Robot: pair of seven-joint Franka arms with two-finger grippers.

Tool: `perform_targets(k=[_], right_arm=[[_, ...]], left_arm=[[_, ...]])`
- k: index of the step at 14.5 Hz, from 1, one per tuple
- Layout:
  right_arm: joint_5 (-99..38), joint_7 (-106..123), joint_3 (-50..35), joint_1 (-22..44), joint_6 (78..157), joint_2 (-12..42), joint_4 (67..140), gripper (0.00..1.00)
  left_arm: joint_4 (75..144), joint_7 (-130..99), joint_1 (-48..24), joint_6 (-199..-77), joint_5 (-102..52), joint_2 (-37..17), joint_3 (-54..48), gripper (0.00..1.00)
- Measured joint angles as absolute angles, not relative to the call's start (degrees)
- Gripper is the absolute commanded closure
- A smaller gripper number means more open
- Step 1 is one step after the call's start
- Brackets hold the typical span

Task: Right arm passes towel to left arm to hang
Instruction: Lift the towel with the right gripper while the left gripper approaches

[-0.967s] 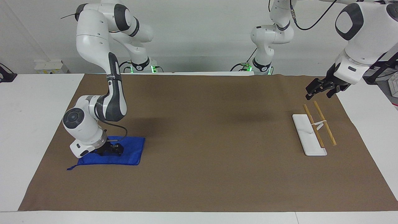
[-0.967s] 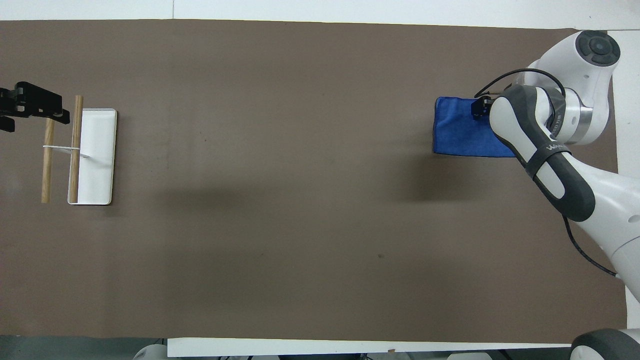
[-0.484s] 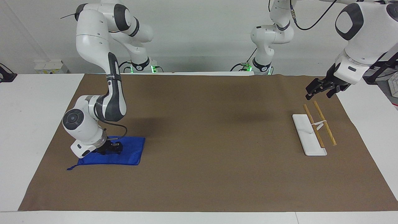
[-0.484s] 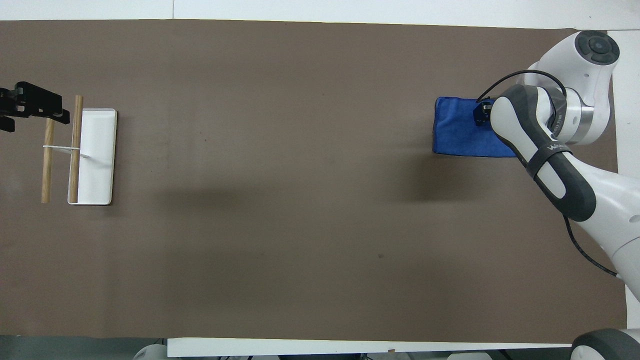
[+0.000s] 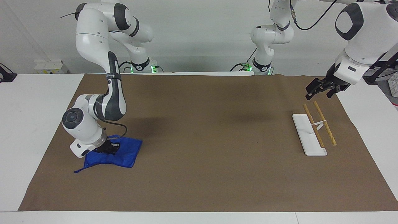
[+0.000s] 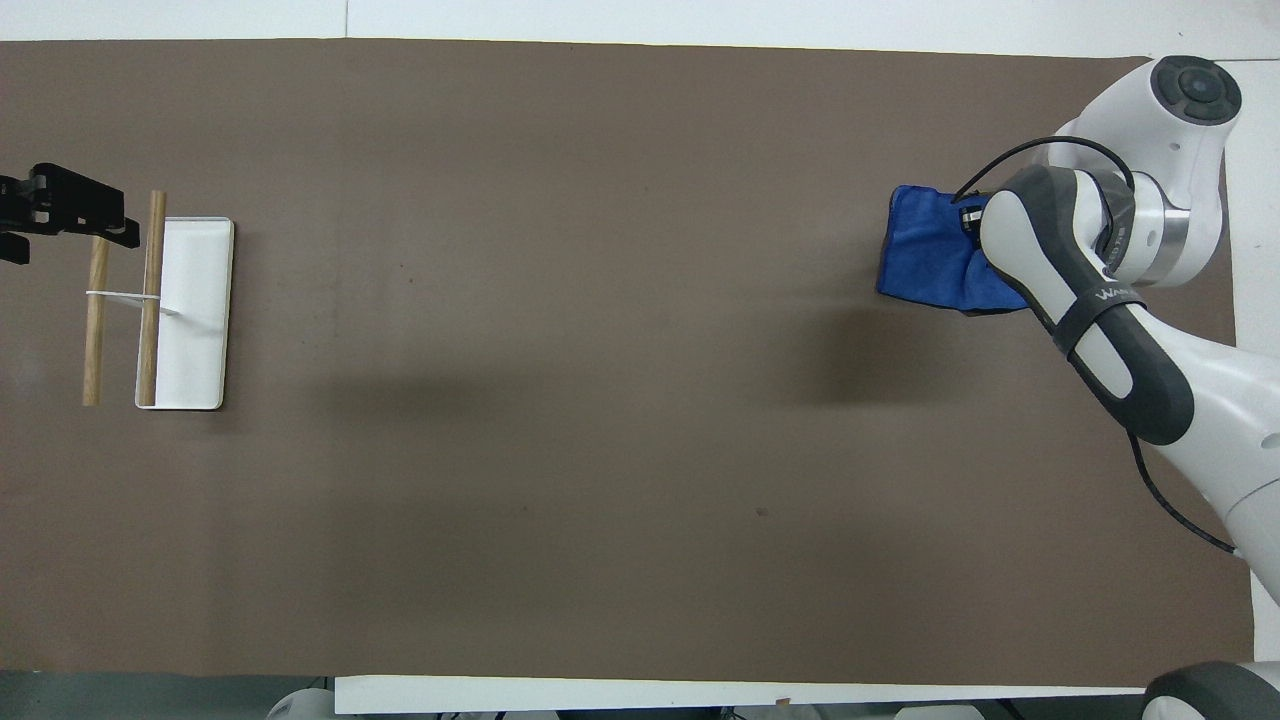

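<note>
Right pincer (image 5: 109, 148) grips the bunched towel (image 5: 124, 155) on the tabletop (image 5: 202, 140); left pincer (image 5: 317, 88) hangs open above the rack (image 5: 314, 130).

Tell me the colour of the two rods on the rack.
Light wood brown rods on a white rack; clearest in the overhead view.

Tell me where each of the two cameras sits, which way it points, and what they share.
Facing view: high across the table, looking at the robots; shows most of the right arm and the lower part of the left, the right gripper shut on the blue towel, the left gripper over the rack.
Overhead view: high above the robots' end, looking steeply down and forward; shows the right arm's forearm and wrist over the towel, and the left gripper at the edge.
Shared: towel, rack, brown mat, half a turn apart.
</note>
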State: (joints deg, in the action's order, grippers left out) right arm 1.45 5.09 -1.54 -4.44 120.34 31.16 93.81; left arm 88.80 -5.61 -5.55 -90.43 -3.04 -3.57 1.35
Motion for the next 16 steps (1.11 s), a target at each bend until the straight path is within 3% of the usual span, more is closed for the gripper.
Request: perform_targets(k=[7,16], right_arm=[[-9.43,-0.05,-3.86,-3.84,103.68,29.67,82.23,1.00],[-30.83,-28.89,-9.35,0.06,101.44,27.73,79.38,1.00]], left_arm=[[88.80,-5.90,-5.55,-90.47,-3.04,-3.57,1.35,0.00],[89.06,-25.63,-5.60,-96.62,-7.94,-3.60,1.24,0.00]])
